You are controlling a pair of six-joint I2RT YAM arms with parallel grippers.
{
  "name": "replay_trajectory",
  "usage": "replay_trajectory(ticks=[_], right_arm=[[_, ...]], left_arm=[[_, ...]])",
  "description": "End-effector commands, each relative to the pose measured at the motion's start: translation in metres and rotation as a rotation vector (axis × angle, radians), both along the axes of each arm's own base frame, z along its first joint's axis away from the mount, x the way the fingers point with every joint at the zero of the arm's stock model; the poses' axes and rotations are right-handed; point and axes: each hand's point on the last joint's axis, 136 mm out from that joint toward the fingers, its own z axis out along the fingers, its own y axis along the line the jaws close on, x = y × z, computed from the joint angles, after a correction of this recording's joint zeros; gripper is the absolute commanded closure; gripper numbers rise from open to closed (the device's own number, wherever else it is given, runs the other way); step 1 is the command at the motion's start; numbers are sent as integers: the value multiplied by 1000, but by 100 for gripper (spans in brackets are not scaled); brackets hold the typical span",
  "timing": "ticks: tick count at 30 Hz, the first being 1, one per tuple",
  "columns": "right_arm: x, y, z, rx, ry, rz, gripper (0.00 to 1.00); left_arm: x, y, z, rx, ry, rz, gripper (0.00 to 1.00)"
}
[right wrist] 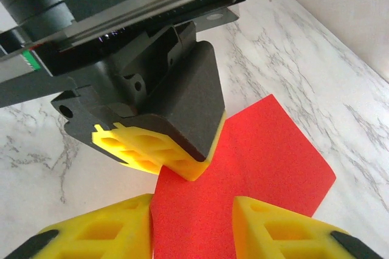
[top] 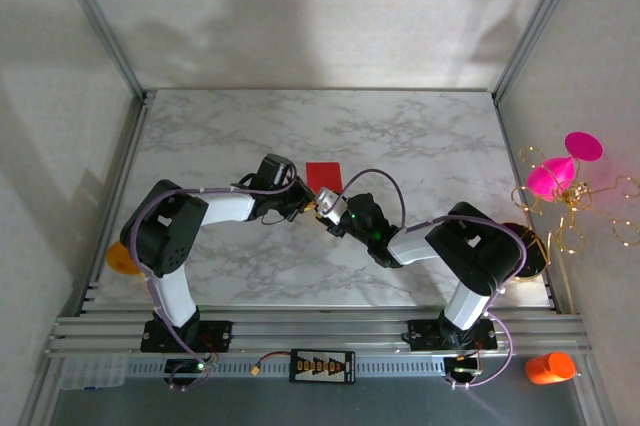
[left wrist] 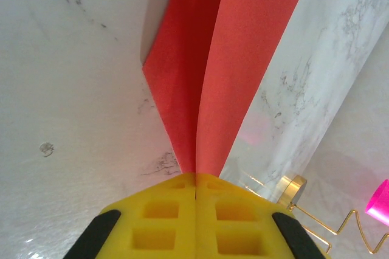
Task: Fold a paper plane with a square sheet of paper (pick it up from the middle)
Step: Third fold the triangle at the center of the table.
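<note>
Top external view: both arms meet over the middle of the counter (top: pixel 200 126), at the square sheet of paper (top: pixel 323 175).
Its pinched-up fold is clamped in the left fingers (left wrist: pixel 189 187); the right fingers (top: pixel 329 217) stand apart, straddling the sheet's edge. Closing off-line could skew the crease, and opposing pulls might tear the thin paper.

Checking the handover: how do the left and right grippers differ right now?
The left gripper is shut, the right gripper open. The left gripper pinches the red paper; the right gripper grips nothing, the paper showing between its fingers. Both have yellow fingers and meet at that sheet.
</note>
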Motion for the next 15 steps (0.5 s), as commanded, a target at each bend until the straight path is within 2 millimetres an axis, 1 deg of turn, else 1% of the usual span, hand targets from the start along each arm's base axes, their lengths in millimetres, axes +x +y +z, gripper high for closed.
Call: replay_trajectory(ticks=[1,6,10,15], right_arm=[[-3,11,4,10,-12,38,62],[-6,13,2,9,0,56,63],[-7,14,-1,4,10,66,68],[-7,14,-3,-6,18,64,87]], left_arm=[[2,-3,4,5,-10,-13,100],[2,-4,4,4,-8,-13,100],[2,-4,5,3,-10,-13,100],[2,-4,6,0,-12,-11,100]])
